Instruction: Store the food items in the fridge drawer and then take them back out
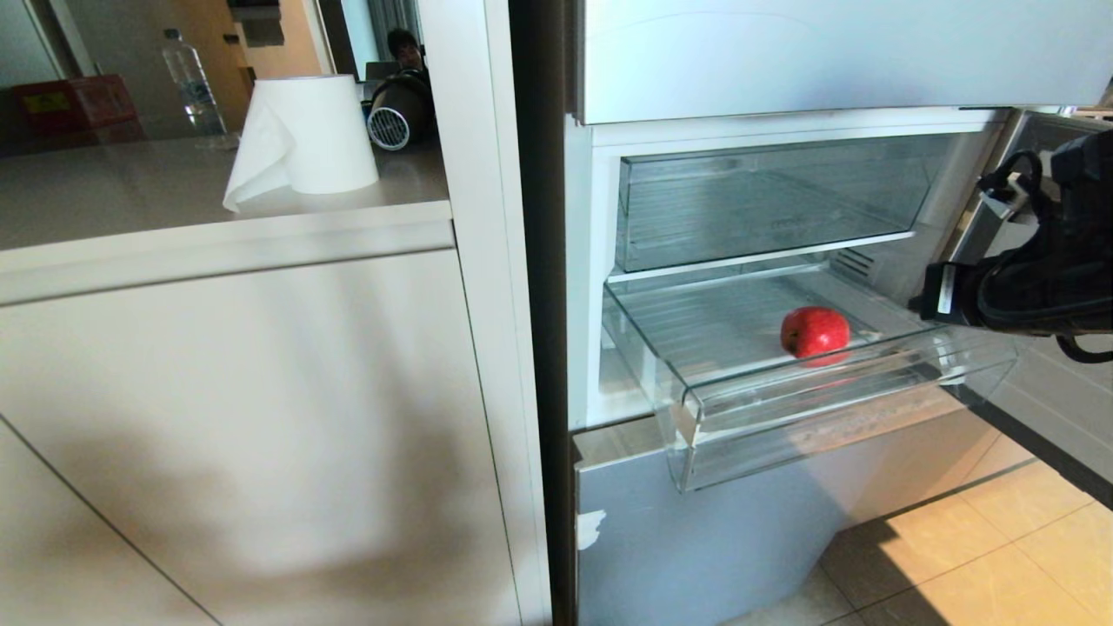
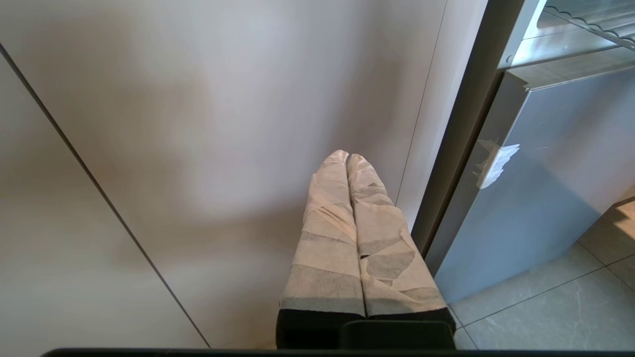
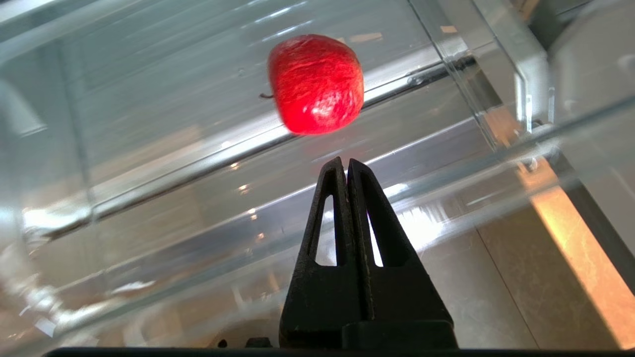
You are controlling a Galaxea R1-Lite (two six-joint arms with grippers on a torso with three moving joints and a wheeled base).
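Note:
A glossy red apple (image 1: 815, 333) lies on the ribbed floor of the fridge drawer (image 1: 783, 409), which is pulled out below the upper bin. My right arm (image 1: 1043, 278) reaches in from the right, level with the drawer's right side. In the right wrist view my right gripper (image 3: 347, 161) is shut and empty. It points at the apple (image 3: 317, 84) from just outside the drawer's clear wall (image 3: 198, 173), not touching the fruit. My left gripper (image 2: 347, 156), its fingers wrapped in tape, is shut and empty, parked low before the cabinet front.
An upper clear bin (image 1: 765, 200) sits pushed in above the drawer. A pale-blue panel (image 1: 696, 539) closes the fridge bottom. To the left are a beige cabinet (image 1: 261, 435) and a counter with a paper towel roll (image 1: 304, 135) and a water bottle (image 1: 193, 83). The tile floor (image 1: 1000, 556) lies at lower right.

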